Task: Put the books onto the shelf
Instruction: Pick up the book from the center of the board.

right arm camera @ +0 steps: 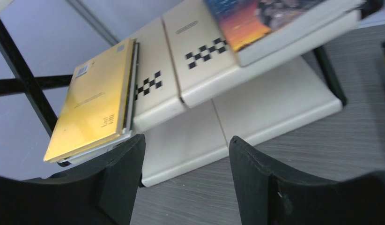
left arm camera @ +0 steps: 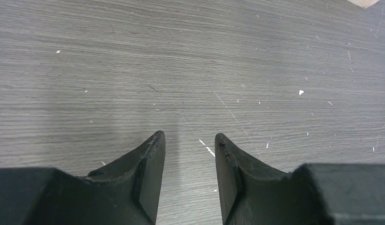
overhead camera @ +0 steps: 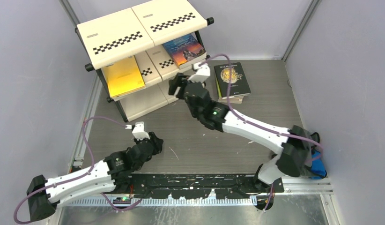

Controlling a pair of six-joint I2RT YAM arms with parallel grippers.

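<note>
As both hang empty, right claw spread near shelf, left claw parted

We find the bare table free across the middle and the near side, and our left gripper hangs low over it, jaws apart with nothing between them. At the far left the shelf blocks the way, its top tier overhanging the middle one. On that middle tier a yellow book fills the left end and a blue book the right, with bare panel between them. Our right gripper, jaws apart and empty, stands just in front. A stack of books takes up the far table to its right.
</note>
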